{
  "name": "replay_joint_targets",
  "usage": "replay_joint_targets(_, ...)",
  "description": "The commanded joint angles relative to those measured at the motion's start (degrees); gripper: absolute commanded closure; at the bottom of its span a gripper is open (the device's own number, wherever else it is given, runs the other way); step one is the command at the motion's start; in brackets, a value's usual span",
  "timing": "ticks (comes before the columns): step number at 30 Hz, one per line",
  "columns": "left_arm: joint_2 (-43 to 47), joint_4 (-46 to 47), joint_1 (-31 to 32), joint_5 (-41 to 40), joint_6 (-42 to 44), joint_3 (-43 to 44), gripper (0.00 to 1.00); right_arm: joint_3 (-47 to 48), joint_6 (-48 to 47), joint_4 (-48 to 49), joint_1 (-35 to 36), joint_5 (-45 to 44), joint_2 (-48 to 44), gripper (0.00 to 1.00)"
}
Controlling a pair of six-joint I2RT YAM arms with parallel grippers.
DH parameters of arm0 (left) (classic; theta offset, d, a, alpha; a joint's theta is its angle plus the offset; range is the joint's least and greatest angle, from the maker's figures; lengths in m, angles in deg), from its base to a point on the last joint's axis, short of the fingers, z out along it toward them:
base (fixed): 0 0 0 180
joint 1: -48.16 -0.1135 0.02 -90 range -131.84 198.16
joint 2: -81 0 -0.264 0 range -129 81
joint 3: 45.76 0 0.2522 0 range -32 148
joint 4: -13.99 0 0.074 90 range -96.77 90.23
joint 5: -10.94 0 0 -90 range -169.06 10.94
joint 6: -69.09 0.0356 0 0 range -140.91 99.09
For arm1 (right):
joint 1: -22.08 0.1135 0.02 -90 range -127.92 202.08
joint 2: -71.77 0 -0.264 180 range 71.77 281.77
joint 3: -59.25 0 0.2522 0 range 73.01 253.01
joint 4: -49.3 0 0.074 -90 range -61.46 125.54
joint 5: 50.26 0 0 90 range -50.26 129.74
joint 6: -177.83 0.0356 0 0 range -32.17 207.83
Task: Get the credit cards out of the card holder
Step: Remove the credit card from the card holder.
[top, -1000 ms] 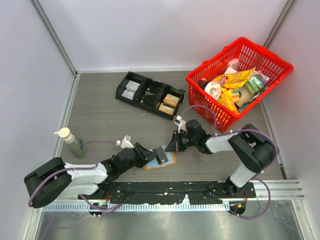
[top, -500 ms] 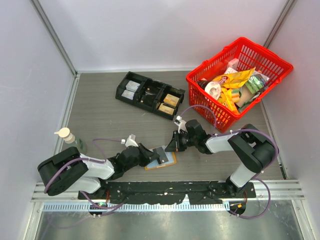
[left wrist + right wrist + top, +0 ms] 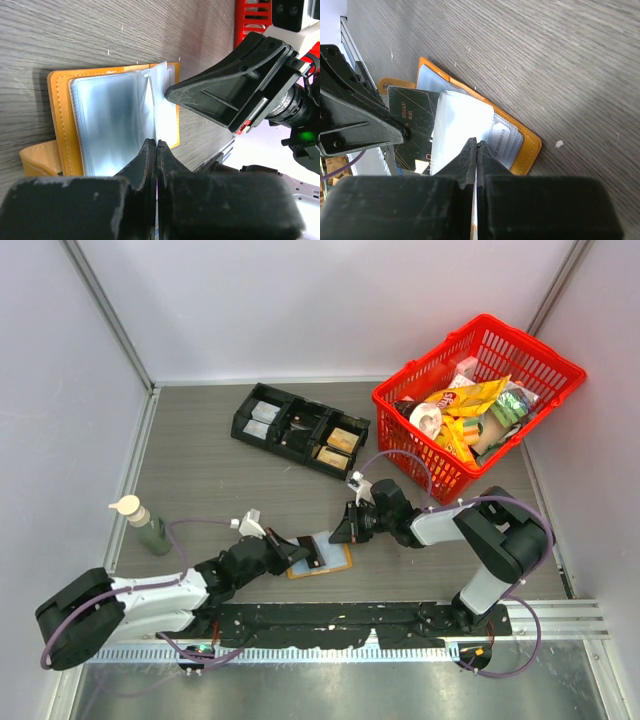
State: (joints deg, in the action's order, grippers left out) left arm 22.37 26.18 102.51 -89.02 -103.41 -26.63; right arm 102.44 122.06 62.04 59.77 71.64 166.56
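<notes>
Tan-orange card holder [image 3: 110,125], open to pale blue-grey panels, lies flat on the table [image 3: 200,480] between both grippers; the left gripper [image 3: 156,150] pinches a dark card [image 3: 412,125], the right gripper [image 3: 476,150] pinches a raised clear sleeve [image 3: 460,125].

One card holder [image 3: 336,562]; one dark card [image 3: 412,125]; one black compartment tray [image 3: 283,450]; one red basket [image 3: 425,455]; one pump bottle [image 3: 148,527]; two grippers: left gripper [image 3: 308,552], right gripper [image 3: 339,537].

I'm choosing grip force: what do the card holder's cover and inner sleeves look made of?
The card holder cover: likely leather or imitation, matte tan-orange, stitching along its edge. Its inner sleeves: apparently soft clear plastic, glossy, with hazy reflections.
</notes>
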Motion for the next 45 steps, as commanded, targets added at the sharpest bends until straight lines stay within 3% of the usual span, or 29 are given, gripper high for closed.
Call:
replay_joint_targets(1,6.4,-9.1,-0.4,-1.1,3.3,1.2,1.00,-3.1,-4.5,-13.3,-0.1,-9.1,4.2,0.99)
replay_joint_targets(8,21.2,-30.9,-0.4,-3.6,15.7,8.3,1.00,-1.5,-5.1,-16.6,-0.1,-9.3,-0.8,0.98)
replay_joint_targets(14,23.8,-40.5,-0.6,-3.8,30.3,17.2,1.00,3.5,-8.2,-24.1,-0.1,-9.7,-9.9,0.91)
replay_joint_targets(18,18.7,-49.7,-0.6,-1.1,43.6,27.1,1.00,8.7,-14.0,-31.2,0.0,-10.0,-18.4,0.78)
replay_joint_targets(23,12.1,-56.8,-0.6,4.1,59.7,37.6,1.00,14.2,-23.7,-35.4,0.1,-8.2,-29.9,0.50)
replay_joint_targets(28,8.5,-60.1,-0.6,15.9,71.8,44.7,1.00,16.8,-30.5,-36.0,0.8,-2.9,-39.0,0.32)
replay_joint_targets(36,2.7,-66.7,-0.6,31.0,88.7,56.8,1.00,21.2,-43.9,-39.1,3.4,7.8,-41.1,0.30)
replay_joint_targets(45,-3.6,-70.2,-0.6,35.9,94.5,63.5,1.00,25.1,-48.0,-41.1,7.6,12.0,-36.2,0.36)
